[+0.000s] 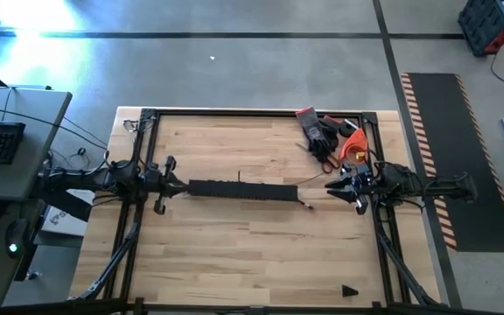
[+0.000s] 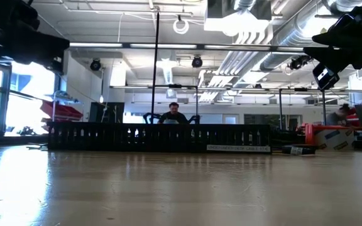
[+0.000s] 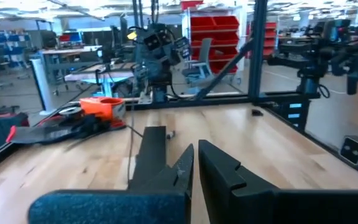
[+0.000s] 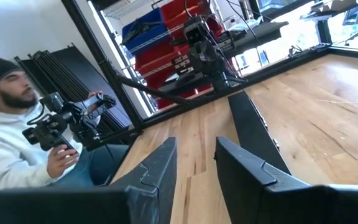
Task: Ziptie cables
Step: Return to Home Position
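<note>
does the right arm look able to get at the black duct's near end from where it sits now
Probably yes. The right gripper hangs just off the right end of the black slotted duct, fingers slightly apart, with only thin cables between them. The gloves and orange tool lie off to the side, out of its path.

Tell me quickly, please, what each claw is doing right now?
Left claw: shut, holding nothing, at the black slotted duct's left end.
Right claw: open, empty, by the duct's right end.

Left gripper [image 3: 194,163] fingers together, above wooden table [image 3: 260,143]. Black duct [image 3: 149,155] lies just ahead; orange tool [image 3: 102,106] farther, w/ other arm [image 3: 157,53] beyond.
</note>
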Robot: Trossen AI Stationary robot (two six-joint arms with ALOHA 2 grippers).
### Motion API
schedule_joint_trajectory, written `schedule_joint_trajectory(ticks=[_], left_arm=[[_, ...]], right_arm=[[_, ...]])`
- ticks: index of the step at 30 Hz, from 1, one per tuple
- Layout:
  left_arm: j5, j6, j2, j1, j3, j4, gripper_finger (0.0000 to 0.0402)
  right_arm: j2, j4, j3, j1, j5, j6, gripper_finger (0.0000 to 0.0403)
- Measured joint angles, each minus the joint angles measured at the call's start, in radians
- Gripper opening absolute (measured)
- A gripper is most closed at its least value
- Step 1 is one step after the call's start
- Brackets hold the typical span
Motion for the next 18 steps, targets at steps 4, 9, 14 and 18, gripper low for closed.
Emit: schedule_joint_trajectory(ticks=[4,9,14,18], left_arm=[[-0.034,-0.009,0.0,0.0,-0.001,0.003,0.0],[-0.072,-0.009,0.01,0.0,-0.001,0.005,0.0],[-0.073,-0.009,0.01,0.0,-0.001,0.004,0.0],[-0.073,-0.009,0.01,0.0,-0.001,0.004,0.0]], right_arm=[[0.0,0.0,0.0,0.0,0.001,0.0,0.0096],[0.0,-0.001,0.0,0.0,0.0,0.0,0.0096],[0.0,-0.001,0.0,0.0,0.001,0.0,0.0096],[0.0,-0.001,0.0,0.0,0.001,0.0,0.0096]])
